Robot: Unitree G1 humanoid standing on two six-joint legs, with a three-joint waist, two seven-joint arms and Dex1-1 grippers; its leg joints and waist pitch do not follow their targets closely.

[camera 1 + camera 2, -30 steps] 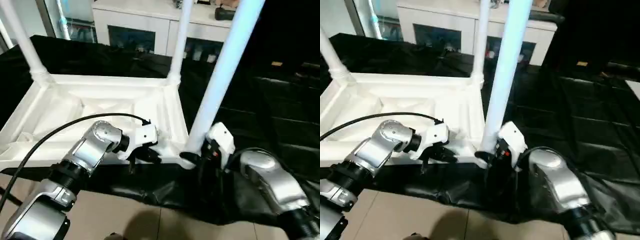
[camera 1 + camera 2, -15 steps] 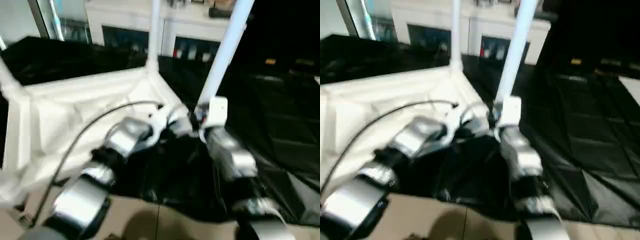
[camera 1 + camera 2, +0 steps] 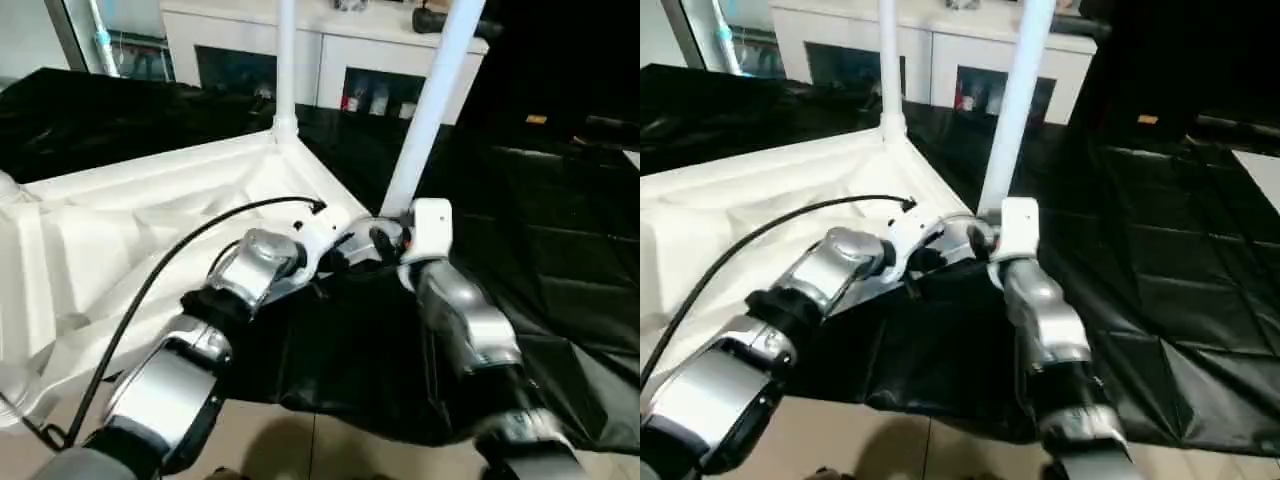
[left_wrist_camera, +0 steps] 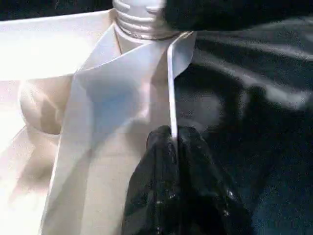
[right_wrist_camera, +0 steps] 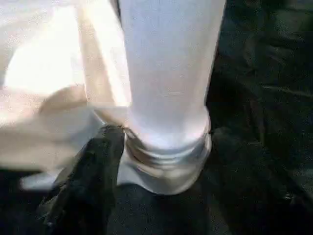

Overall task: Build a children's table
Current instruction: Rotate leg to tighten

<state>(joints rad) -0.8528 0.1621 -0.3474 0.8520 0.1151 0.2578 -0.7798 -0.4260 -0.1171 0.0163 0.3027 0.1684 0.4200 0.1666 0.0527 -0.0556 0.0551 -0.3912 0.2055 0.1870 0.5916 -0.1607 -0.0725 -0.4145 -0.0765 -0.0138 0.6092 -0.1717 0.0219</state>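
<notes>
The white plastic rectangular tabletop (image 3: 120,230) lies upside down, ribbed underside up, on the bench covered in black quilted sheeting (image 3: 560,220). It fills the left half of what my head cameras see, one corner pointing toward my two arms. Behind it, against the far wall, stands a white cabinet with glass doors (image 3: 330,70).

Two long white tube legs rise from the tabletop. The far leg (image 3: 285,60) stands upright in its round corner socket at the back. The near leg (image 3: 430,110) leans slightly to the right and meets the tabletop at the corner just in front of my grippers.

My head views show both silver forearms converging on that near corner, a black cable (image 3: 190,245) arcing over the left one, but the fingers themselves are hidden there.

The wrist cameras fill that in. From the left wrist, my left gripper (image 4: 173,139) is clenched on the thin upright edge of the tabletop's rim, one black finger (image 4: 195,161) on each side of it, with the leg's ribbed base just beyond. From the right wrist, the near leg's ribbed collar (image 5: 166,147) sits in the corner socket, and one black finger (image 5: 98,166) of my right gripper rests against the collar's side. That gripper is mostly closed.
</notes>
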